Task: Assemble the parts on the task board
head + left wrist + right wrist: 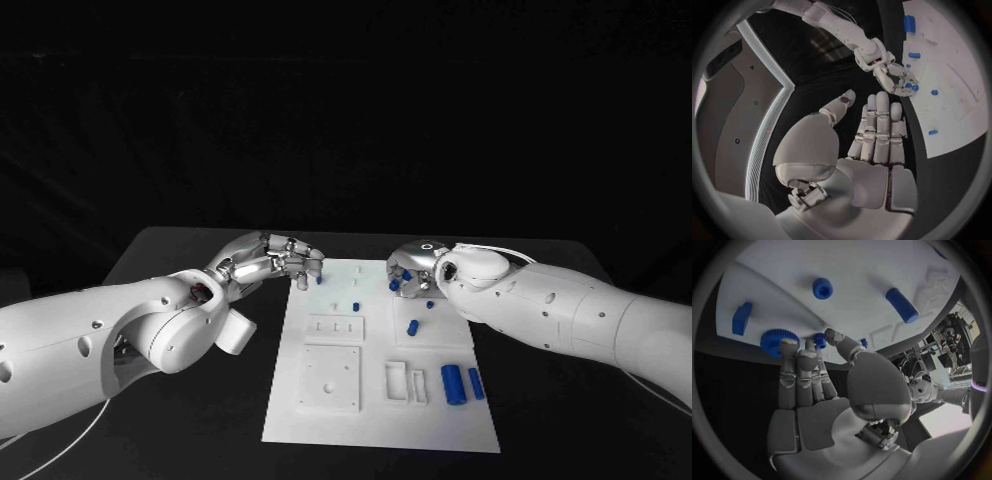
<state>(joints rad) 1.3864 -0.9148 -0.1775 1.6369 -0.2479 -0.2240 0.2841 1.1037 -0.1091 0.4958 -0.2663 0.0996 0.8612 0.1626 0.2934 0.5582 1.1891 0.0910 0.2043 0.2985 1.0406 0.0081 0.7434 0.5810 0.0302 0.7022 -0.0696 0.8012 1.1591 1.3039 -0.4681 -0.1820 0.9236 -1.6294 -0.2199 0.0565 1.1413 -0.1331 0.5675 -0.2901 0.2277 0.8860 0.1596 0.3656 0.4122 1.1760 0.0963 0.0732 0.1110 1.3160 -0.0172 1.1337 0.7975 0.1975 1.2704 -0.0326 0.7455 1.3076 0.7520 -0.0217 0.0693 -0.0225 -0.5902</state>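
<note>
The white task board (382, 400) lies on the black worktop (188, 250). Two long blue parts (451, 384) lie near its front right. Farther back, the left robot hand (281, 258) is open, holding nothing, beside the board's left edge. The right robot hand (411, 268) touches a round blue part (777, 340) near the far edge; whether it grips it, I cannot tell.

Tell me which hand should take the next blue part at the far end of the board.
Probably the right hand: its fingertips already reach the blue gear and a small blue part at the task board edge. The left hand hovers beside the board with flat fingers, holding nothing.
</note>
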